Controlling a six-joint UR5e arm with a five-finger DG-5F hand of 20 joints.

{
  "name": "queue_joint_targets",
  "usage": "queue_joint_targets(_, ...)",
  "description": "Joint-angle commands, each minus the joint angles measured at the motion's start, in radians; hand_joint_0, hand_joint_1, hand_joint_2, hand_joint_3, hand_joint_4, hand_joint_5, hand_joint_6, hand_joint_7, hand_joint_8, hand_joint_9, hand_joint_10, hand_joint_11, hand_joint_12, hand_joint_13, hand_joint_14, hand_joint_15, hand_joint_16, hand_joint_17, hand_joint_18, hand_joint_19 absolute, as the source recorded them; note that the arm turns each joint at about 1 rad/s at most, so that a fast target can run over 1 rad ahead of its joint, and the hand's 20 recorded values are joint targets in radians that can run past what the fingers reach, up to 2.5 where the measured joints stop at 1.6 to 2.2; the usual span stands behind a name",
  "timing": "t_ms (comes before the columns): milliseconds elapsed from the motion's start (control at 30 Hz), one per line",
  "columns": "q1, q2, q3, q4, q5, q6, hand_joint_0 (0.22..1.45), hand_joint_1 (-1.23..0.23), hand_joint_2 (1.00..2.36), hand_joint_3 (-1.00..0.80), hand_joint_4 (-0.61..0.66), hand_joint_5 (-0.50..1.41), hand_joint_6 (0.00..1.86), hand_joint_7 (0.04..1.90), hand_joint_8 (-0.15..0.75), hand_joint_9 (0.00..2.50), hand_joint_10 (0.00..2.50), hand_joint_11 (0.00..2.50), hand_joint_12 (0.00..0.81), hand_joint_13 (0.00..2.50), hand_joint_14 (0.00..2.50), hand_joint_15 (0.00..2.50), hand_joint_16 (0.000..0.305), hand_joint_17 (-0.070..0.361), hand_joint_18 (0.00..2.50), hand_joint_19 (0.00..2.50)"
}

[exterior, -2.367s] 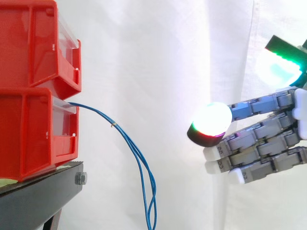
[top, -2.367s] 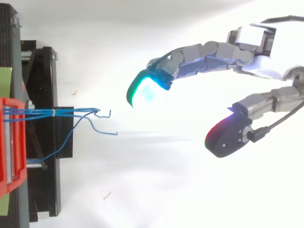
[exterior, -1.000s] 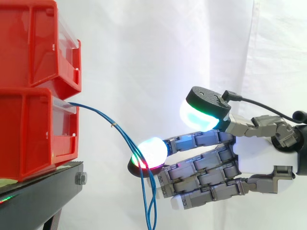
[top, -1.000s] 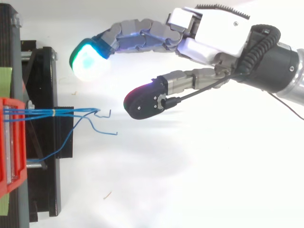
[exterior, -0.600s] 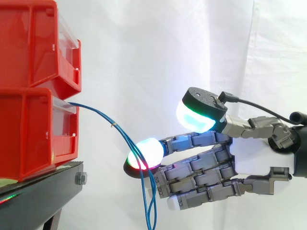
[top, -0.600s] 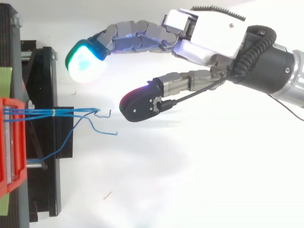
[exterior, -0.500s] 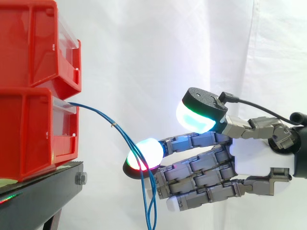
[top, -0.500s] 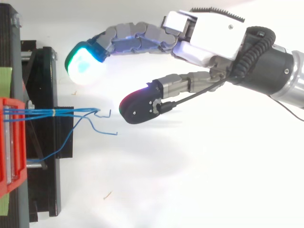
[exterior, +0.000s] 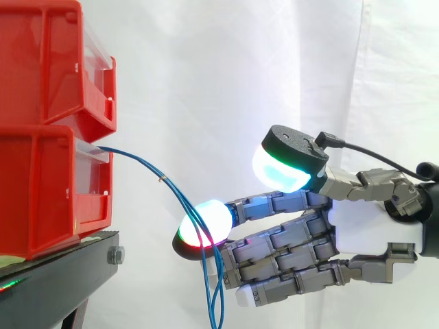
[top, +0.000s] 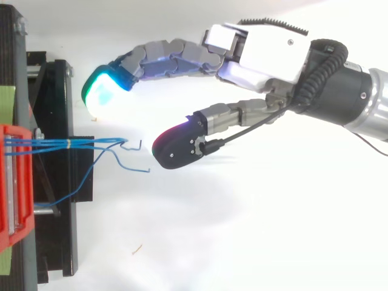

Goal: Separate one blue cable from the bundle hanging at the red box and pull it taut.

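Several thin blue cables leave the lower red bin and hang in a bundle past the stand's edge, bound by a small yellow tie. From above, the blue cables run right and end in bent loose tips. My hand reaches in from the right, open, with its fingers nearly straight. In the side view one glowing fingertip overlaps the hanging bundle. In the top view the hand has its lit fingertip beyond the bundle and apart from it. The dark thumb pad sits just right of the cable tips. Nothing is held.
A second red bin is stacked on the lower one. Both rest on a black stand, seen from above as the black stand at the left. A white curtain hangs behind.
The hand came in from the right to the bundle. In the last second it crept a little further left and lower, with the thumb pad nearing the cable tips. The cables have not moved.
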Motion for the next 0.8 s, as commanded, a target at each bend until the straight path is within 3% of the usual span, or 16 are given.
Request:
queue_joint_targets(0, 0.000, 0.000, 0.000, 0.000, -0.002, 0.000, 0.56, -0.63, 1.00, -0.50, 0.22, -0.22, 0.50, 0.72, 0.273, 0.41, 0.00, 0.11, 0.310, 0.31, 0.00, 0.07, 0.040, 0.090, 0.29, 0.15)
queue_joint_targets(267, -0.001, -0.011, 0.000, 0.006, -0.008, 0.002, 0.56, -0.63, 1.00, -0.50, 0.22, -0.22, 0.50, 0.72, 0.275, 0.42, 0.00, 0.12, 0.310, 0.32, 0.00, 0.06, 0.040, 0.090, 0.30, 0.15)
queue_joint_targets(367, -0.003, -0.026, 0.025, 0.002, -0.019, 0.003, 0.56, -0.63, 1.00, -0.50, 0.22, -0.22, 0.50, 0.72, 0.276, 0.42, 0.00, 0.12, 0.309, 0.32, 0.00, 0.06, 0.040, 0.089, 0.30, 0.16)
queue_joint_targets(500, -0.008, -0.066, 0.067, -0.011, -0.057, 0.017, 0.56, -0.63, 1.00, -0.50, 0.22, -0.22, 0.50, 0.72, 0.277, 0.43, 0.00, 0.12, 0.309, 0.33, 0.00, 0.06, 0.040, 0.089, 0.30, 0.15)
queue_joint_targets(633, -0.003, -0.066, 0.080, -0.012, -0.056, 0.028, 0.56, -0.63, 1.00, -0.50, 0.22, -0.22, 0.50, 0.72, 0.276, 0.43, 0.00, 0.12, 0.309, 0.33, 0.00, 0.07, 0.039, 0.089, 0.31, 0.15)
queue_joint_targets(767, -0.008, -0.066, 0.098, -0.034, -0.080, 0.032, 0.56, -0.63, 1.00, -0.50, 0.22, -0.22, 0.50, 0.72, 0.277, 0.43, 0.00, 0.11, 0.309, 0.34, 0.00, 0.07, 0.039, 0.088, 0.31, 0.15)
